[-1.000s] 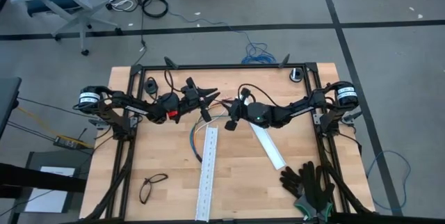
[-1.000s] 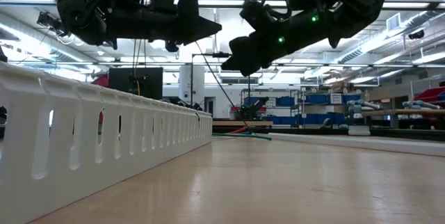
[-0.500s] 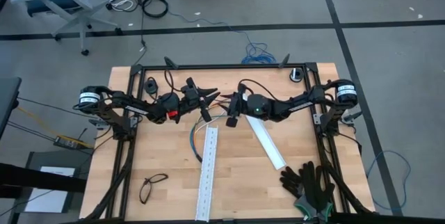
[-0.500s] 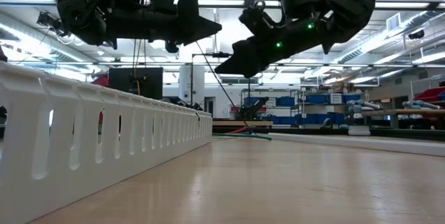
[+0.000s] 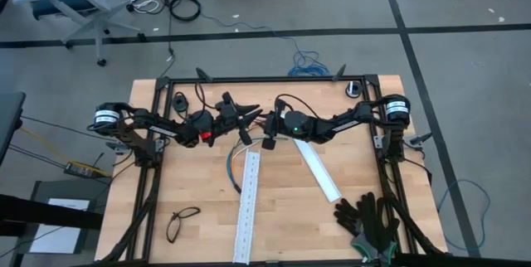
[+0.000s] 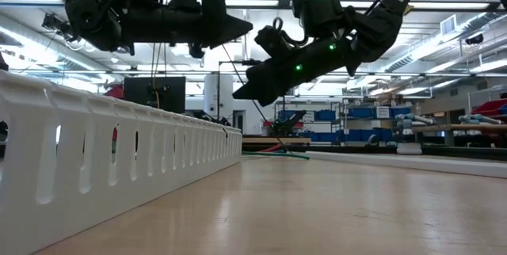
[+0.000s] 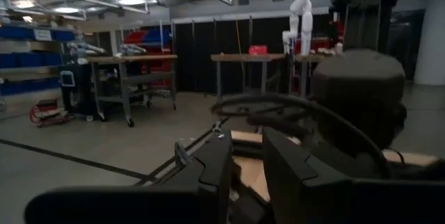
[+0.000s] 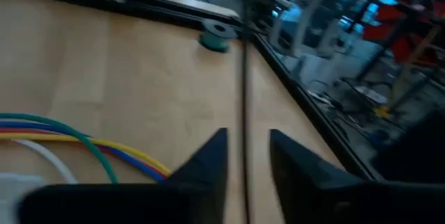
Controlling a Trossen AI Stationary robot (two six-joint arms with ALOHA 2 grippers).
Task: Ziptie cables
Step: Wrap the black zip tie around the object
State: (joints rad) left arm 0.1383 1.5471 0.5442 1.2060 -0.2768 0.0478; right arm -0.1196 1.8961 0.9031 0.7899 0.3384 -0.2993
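The cables (image 5: 232, 167) lie on the table as a curved bundle of coloured wires, beside the far end of the middle white rail (image 5: 248, 205). In the right wrist view the cables (image 8: 83, 144) show as blue, yellow, green and white strands. My left gripper (image 5: 251, 114) hovers above them, shut on a thin black zip tie (image 5: 246, 133). My right gripper (image 5: 269, 141) is open, close beside it on the right. The zip tie (image 8: 244, 78) runs between the right gripper's two fingers (image 8: 208, 158). I cannot tell whether they touch it. My left gripper (image 6: 247, 27) pinches the zip tie by its upper end, held level and pointing toward the table's right. The strip (image 6: 230, 58) hangs slanting below the fingers, clear of the table. The place of contact is hidden by the fingers themselves.
A second white rail (image 5: 319, 172) lies slanted to the right of the cables. Black gloves (image 5: 369, 217) lie at the near right corner and glasses (image 5: 182, 221) at the near left. A green roll (image 8: 217, 40) sits by the table frame. The rail (image 6: 119, 160) fills the low view's left.
My right gripper has moved toward the table's left, closing in on my left gripper and the hanging zip tie. The left arm and the cables have kept still.
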